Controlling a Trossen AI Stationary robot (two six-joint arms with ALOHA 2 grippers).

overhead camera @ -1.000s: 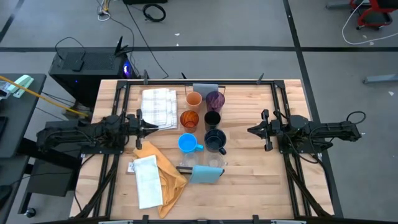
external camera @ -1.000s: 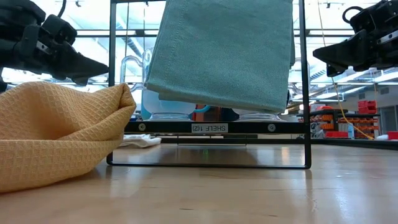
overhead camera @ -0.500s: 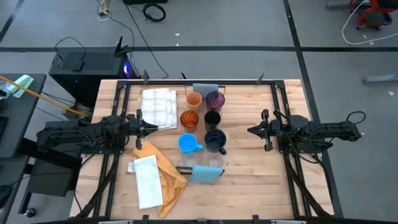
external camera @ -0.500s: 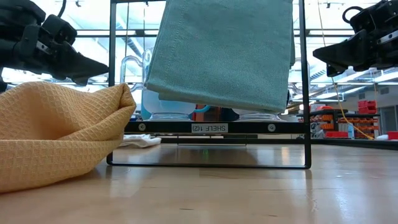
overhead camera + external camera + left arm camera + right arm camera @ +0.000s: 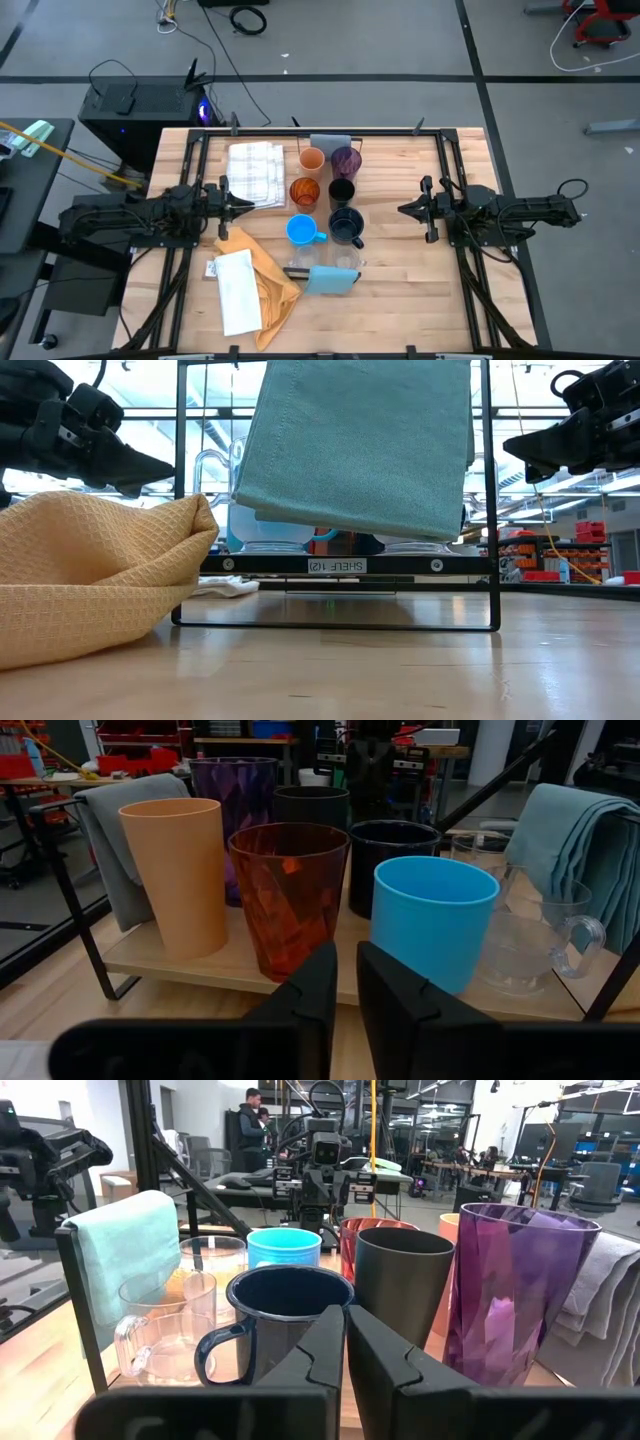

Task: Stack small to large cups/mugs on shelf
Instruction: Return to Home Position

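The cups stand in two rows on the pale wooden shelf (image 5: 240, 970) at the table's middle: orange cup (image 5: 312, 159), purple cup (image 5: 346, 160), amber cup (image 5: 304, 192), black cup (image 5: 341, 190), bright blue mug (image 5: 301, 231), navy mug (image 5: 346, 226) and clear glasses (image 5: 530, 935). A grey cloth (image 5: 330, 141) hangs at the shelf's far end and a light blue cloth (image 5: 330, 280) at its near end. My left gripper (image 5: 245, 205) is part open and empty, left of the cups. My right gripper (image 5: 405, 209) is shut and empty, right of them.
A white checked cloth (image 5: 256, 170) lies far left of the shelf. A yellow cloth (image 5: 260, 275) and a white sheet (image 5: 236, 290) lie near left. The shelf's black frame (image 5: 180, 510) stands around the cups. People (image 5: 250, 1120) stand in the room beyond.
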